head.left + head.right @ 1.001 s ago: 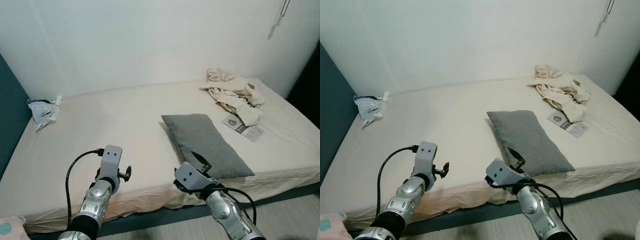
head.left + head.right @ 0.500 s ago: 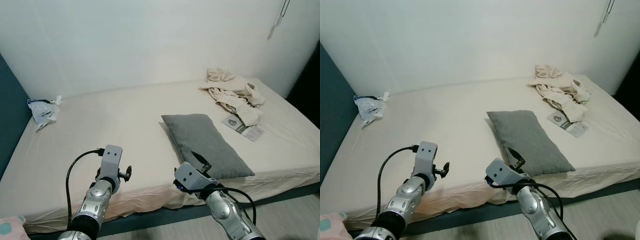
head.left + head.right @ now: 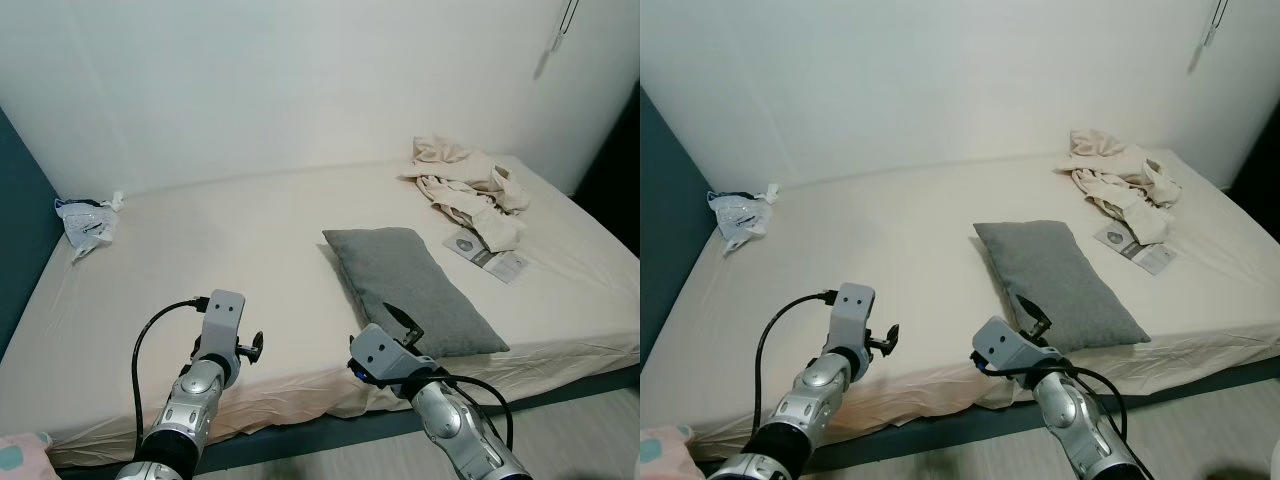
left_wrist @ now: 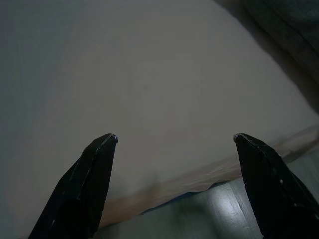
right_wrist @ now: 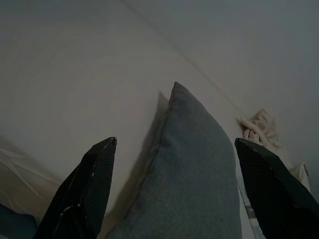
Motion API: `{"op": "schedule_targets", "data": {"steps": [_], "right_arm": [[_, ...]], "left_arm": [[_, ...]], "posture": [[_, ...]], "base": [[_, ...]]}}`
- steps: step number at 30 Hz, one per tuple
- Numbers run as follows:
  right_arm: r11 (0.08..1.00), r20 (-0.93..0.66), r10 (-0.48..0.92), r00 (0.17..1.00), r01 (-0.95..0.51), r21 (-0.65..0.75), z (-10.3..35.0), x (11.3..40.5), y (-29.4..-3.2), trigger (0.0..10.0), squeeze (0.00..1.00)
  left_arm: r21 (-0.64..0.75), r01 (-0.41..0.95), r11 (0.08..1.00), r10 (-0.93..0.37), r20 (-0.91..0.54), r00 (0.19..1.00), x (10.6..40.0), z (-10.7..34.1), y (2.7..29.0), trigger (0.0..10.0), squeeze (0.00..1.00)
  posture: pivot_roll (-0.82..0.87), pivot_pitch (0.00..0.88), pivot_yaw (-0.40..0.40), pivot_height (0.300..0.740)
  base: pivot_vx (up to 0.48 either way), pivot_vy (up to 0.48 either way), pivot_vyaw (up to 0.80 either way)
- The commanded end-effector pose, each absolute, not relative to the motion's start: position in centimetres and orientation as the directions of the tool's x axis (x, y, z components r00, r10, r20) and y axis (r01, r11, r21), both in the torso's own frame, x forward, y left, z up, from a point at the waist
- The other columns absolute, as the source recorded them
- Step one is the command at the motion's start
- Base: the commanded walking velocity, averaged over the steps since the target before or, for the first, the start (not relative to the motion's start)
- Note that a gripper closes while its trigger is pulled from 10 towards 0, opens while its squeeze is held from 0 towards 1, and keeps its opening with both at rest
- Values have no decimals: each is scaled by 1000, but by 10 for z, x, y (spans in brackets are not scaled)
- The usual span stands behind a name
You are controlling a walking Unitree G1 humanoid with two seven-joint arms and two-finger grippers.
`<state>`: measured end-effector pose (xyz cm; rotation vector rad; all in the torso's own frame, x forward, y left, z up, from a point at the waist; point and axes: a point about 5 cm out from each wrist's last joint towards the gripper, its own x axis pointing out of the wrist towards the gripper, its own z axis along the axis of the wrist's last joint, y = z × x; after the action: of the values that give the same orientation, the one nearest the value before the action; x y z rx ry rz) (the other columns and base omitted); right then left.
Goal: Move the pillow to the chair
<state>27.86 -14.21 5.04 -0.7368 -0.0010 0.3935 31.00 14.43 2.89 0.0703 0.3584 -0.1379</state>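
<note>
A grey pillow (image 3: 412, 285) lies flat on the cream bed (image 3: 200, 260), right of the middle and near the front edge. My right gripper (image 5: 174, 189) is open, held just off the pillow's (image 5: 189, 164) near corner, close to the bed's front edge. The left gripper (image 4: 174, 179) is open too and hovers over bare sheet at the front edge, left of the pillow (image 4: 294, 30). In the head views both silver arms reach up from below, the left wrist (image 3: 215, 335) and the right wrist (image 3: 385, 355).
Crumpled cream clothes (image 3: 465, 185) lie at the bed's far right, with a paper booklet (image 3: 487, 253) beside them. A plastic bag (image 3: 85, 222) sits at the far left by the teal wall (image 3: 20, 240). Grey floor (image 3: 580, 430) shows in front of the bed.
</note>
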Motion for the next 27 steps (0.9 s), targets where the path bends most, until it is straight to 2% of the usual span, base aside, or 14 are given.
{"op": "schedule_targets", "data": {"steps": [1, 27], "right_arm": [[683, -129, 347, 929, -345, -643, 50, 277, -142, 10000, 0], [679, -133, 349, 927, -349, -646, 49, 277, -142, 10000, 0]], "left_arm": [[34, 145, 989, -122, -367, 922, 309, 26, 144, 10000, 0], [36, 142, 989, -119, -371, 921, 307, 24, 146, 10000, 0]], "posture": [[-86, 57, 44, 740], [-89, 42, 37, 740]], "base": [[0, 0, 0], [0, 0, 0]]}}
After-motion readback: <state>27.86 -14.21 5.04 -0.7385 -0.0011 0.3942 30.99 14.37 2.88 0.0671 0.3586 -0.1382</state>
